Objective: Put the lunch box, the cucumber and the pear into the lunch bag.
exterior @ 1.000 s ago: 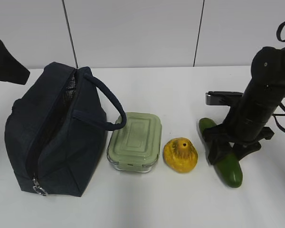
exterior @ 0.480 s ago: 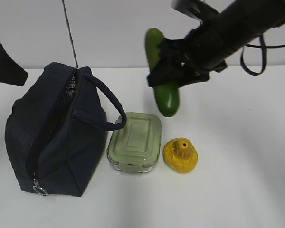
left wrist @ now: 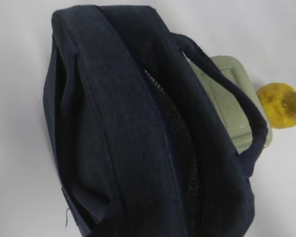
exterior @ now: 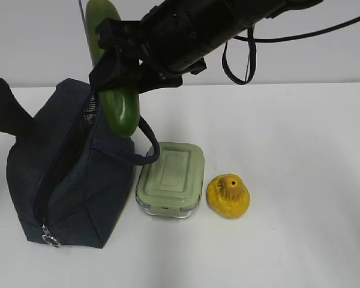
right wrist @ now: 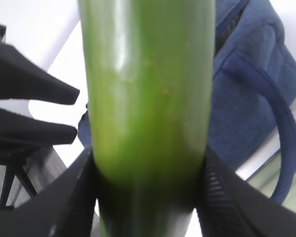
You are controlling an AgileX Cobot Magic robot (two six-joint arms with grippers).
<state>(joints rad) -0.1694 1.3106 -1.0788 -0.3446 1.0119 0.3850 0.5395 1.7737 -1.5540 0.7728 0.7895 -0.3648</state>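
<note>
My right gripper [exterior: 112, 65] is shut on the dark green cucumber [exterior: 121, 108] and holds it nearly upright in the air, its lower end just over the right top edge of the navy lunch bag [exterior: 66, 174]. In the right wrist view the cucumber [right wrist: 148, 89] fills the space between the fingers [right wrist: 227, 197]. The lunch box [exterior: 171, 178] with its sage-green lid stands right of the bag, and the yellow pear [exterior: 228, 195] lies right of it. My left gripper [exterior: 5, 111] is at the bag's far left end; the right wrist view shows its fingers [right wrist: 34, 89] apart and empty.
The bag's loop handle [exterior: 145, 141] arches over toward the lunch box. Its zipper slit [left wrist: 175, 143] runs along the top, with a metal ring pull [exterior: 48, 240] at the near end. A white wall stands behind the white table [exterior: 300, 156].
My right gripper lifted the cucumber off the table at the right and carried it up and left to above the bag. My left gripper dropped closer to the bag.
</note>
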